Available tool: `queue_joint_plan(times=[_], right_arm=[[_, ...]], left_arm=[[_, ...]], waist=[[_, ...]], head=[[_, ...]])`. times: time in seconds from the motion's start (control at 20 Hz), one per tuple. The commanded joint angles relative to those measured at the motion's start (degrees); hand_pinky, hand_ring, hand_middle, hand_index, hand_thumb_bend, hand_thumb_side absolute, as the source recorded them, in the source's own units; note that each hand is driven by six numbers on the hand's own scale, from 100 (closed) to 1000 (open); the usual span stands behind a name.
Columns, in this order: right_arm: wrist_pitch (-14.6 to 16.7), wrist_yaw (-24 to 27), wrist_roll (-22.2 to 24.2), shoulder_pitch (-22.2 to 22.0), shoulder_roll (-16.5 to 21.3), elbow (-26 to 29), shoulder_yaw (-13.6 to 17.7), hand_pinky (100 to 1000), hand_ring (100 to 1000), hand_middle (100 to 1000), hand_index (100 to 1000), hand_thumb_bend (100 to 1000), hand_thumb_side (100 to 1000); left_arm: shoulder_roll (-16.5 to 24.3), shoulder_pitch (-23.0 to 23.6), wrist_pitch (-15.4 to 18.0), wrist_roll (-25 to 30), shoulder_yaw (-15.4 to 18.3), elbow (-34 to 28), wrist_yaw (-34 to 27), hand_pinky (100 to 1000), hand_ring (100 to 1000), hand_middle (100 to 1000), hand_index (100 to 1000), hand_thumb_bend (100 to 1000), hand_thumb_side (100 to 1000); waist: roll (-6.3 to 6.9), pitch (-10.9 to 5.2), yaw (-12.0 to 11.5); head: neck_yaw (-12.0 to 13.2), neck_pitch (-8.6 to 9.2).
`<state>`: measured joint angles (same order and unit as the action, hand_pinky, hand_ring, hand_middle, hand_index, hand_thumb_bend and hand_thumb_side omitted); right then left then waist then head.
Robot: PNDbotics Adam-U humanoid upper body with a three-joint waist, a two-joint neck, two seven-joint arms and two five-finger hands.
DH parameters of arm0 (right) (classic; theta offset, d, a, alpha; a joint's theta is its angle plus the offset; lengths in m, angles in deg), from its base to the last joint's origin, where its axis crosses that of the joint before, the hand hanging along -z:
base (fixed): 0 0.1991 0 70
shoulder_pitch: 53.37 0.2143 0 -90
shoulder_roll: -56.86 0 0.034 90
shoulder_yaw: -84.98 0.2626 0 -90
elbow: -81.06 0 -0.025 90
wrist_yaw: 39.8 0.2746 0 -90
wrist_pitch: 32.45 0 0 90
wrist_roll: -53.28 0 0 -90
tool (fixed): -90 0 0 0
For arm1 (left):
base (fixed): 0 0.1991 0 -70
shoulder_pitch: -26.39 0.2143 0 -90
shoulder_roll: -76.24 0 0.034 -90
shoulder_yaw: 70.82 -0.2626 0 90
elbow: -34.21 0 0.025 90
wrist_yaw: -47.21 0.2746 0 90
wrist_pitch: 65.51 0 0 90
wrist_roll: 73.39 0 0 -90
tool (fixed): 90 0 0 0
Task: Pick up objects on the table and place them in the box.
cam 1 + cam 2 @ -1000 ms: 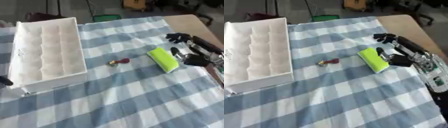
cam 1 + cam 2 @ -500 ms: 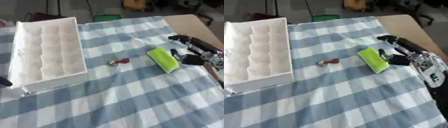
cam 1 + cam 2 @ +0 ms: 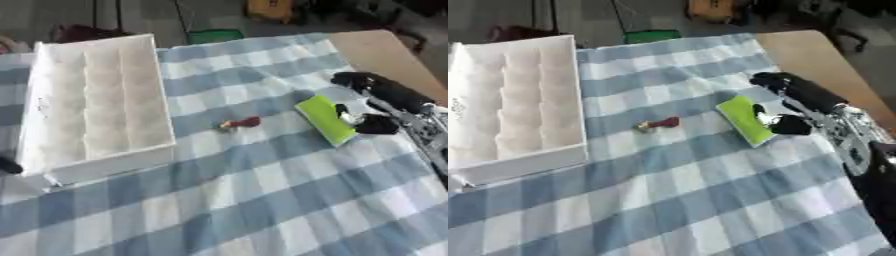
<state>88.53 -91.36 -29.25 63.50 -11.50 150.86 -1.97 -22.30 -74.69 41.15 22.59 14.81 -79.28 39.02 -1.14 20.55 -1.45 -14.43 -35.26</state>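
A flat, oblong, lime-green object [image 3: 325,120] lies on the blue-and-white checked tablecloth [image 3: 262,190], right of the middle of the table, with its long side running from far-left to near-right. It looks like a sponge or a small pad, but I cannot tell which. Left of it, apart from it, lies a small red thing [image 3: 242,122] with a pale end. The white box [image 3: 92,105] stands at the left side of the table; inside it has many small compartments in rows. A faint mark shows on its left wall, but no writing can be read there.

The right hand [image 3: 378,107] comes in from the right and hovers just beside the right edge of the green object. Its fingers [image 3: 367,86] reach toward the far side and its thumb [image 3: 759,111] hovers over the green object. The hand is spread and grips nothing. A dark bit at the left edge near the box cannot be made out.
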Motion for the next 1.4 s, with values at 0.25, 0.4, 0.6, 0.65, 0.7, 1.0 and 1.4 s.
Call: queue_joint_plan(times=[0.25, 0.4, 0.6, 0.65, 0.7, 1.0, 1.4], right_arm=[[3.5, -5.3, 3.4, 1.6, 2.4, -1.5, 0.0, 997, 1000, 1000, 1000, 175, 998], [3.5, -5.8, 3.2, 1.9, 2.6, -2.4, 0.4, 996, 1000, 1000, 1000, 206, 967], [3.0, -7.4, 1.6, 2.1, 2.8, -3.8, 0.7, 990, 1000, 1000, 1000, 227, 934], [2.9, -7.7, 1.2, 2.2, 2.8, -4.1, 0.7, 990, 1000, 1000, 1000, 227, 934], [2.7, -8.0, 0.7, 2.2, 2.8, -4.5, 0.9, 983, 1000, 1000, 1000, 238, 891], [1.4, -9.7, -3.6, 2.2, 2.2, -7.1, 1.0, 931, 967, 1000, 1000, 254, 804], [2.0, -8.7, -3.9, 2.1, 1.8, -8.6, 1.1, 872, 928, 995, 1000, 130, 791]], left_arm=[[0.0, -0.4, 0.0, 0.3, 0.0, -1.1, 0.2, 475, 1000, 984, 822, 213, 746], [0.0, -0.4, 0.1, 0.2, 0.0, -1.1, 0.2, 475, 1000, 984, 821, 212, 746], [-0.1, -0.4, 0.0, 0.3, 0.0, -1.1, 0.3, 475, 1000, 985, 822, 213, 747], [-0.1, -0.4, 0.0, 0.3, 0.0, -1.1, 0.3, 475, 1000, 985, 822, 213, 747], [-0.1, -0.4, 0.0, 0.3, 0.0, -1.1, 0.4, 475, 1000, 985, 822, 212, 747], [-0.1, -0.4, 0.1, 0.3, 0.0, -1.1, 0.4, 475, 1000, 985, 822, 213, 748], [-0.2, -0.3, 0.2, 0.2, 0.1, -1.1, 0.3, 475, 1000, 985, 821, 213, 747]], waist=[[-0.11, -1.18, -0.1], [-0.11, -1.11, -0.1], [-0.17, -1.00, -0.1], [-0.18, -1.00, -0.1], [-0.17, -0.98, -0.1], [-0.14, -0.90, -0.1], [-0.04, -0.85, -0.1]], head=[[-0.5, 0.12], [-0.5, 0.16], [-0.6, 0.26], [-0.6, 0.26], [-0.6, 0.29], [-0.7, 0.32], [-0.7, 0.27]])
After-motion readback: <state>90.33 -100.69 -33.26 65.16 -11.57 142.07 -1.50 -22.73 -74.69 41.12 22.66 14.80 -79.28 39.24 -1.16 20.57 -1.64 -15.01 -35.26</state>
